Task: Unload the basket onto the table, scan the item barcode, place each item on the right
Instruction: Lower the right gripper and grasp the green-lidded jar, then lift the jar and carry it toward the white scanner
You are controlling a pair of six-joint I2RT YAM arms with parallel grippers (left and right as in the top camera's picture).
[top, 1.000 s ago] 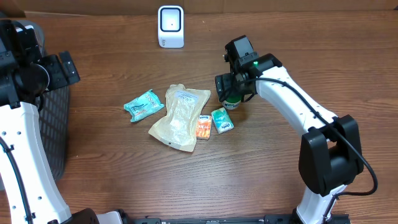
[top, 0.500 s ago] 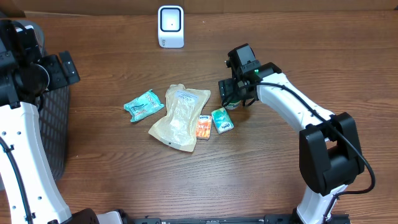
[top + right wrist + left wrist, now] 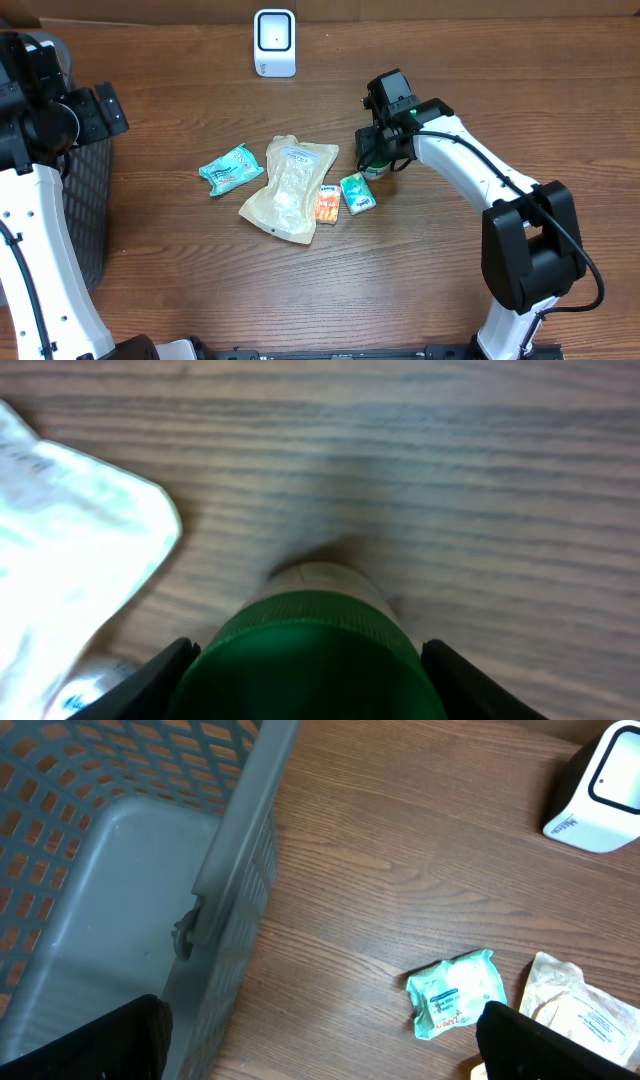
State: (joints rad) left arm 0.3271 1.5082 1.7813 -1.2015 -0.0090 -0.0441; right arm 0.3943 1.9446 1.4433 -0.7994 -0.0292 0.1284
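Right claw (image 3: 379, 157) lowered; closing around green-capped bottle (image 3: 312, 645)

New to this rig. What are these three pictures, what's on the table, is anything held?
Two white robot arms at a wooden table. One picture looks down from above; the other two come from cameras on each wrist. The left arm sits by a mesh basket, jaws wide open and empty. On the table: a white scanner, a teal packet, a tan pouch, an orange packet, a small teal pack and a green-capped bottle. The right arm has its jaws either side of the bottle's cap; a firm grip cannot be confirmed.
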